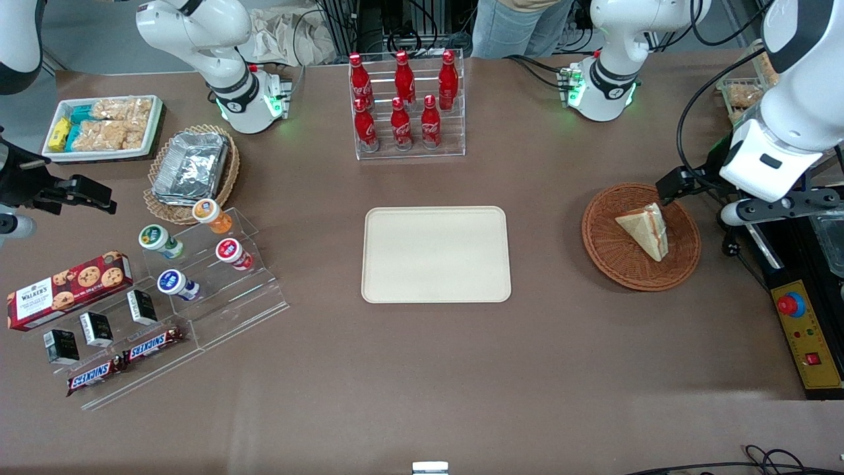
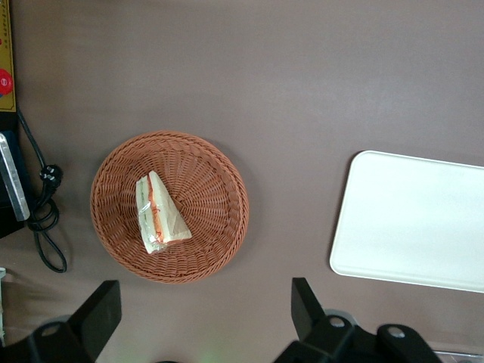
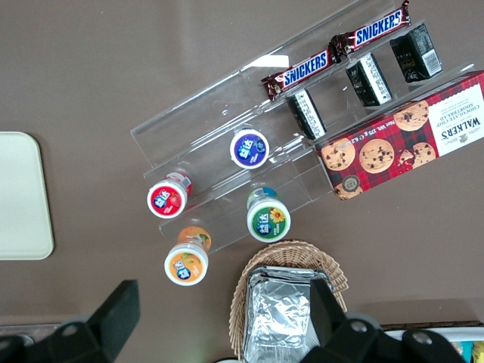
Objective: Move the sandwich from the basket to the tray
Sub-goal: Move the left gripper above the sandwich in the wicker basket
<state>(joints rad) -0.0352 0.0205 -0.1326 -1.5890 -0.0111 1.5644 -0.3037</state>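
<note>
The sandwich (image 1: 646,229), a pale triangular wedge with red and orange filling along one edge, lies in the round reddish-brown wicker basket (image 1: 613,254) toward the working arm's end of the table. The cream rectangular tray (image 1: 435,254) lies flat at the table's middle with nothing on it. My left gripper (image 1: 676,183) hangs high over the basket's rim, on the side farther from the front camera. In the left wrist view the gripper (image 2: 203,310) is open and holds nothing, with the sandwich (image 2: 157,215), the basket (image 2: 208,189) and the tray (image 2: 412,219) well below it.
A clear rack of red cola bottles (image 1: 405,105) stands farther back than the tray. A yellow control box with a red button (image 1: 808,336) and a black cable (image 2: 45,219) lie beside the basket. A foil-container basket (image 1: 191,168), yogurt cups and snack bars fill the parked arm's end.
</note>
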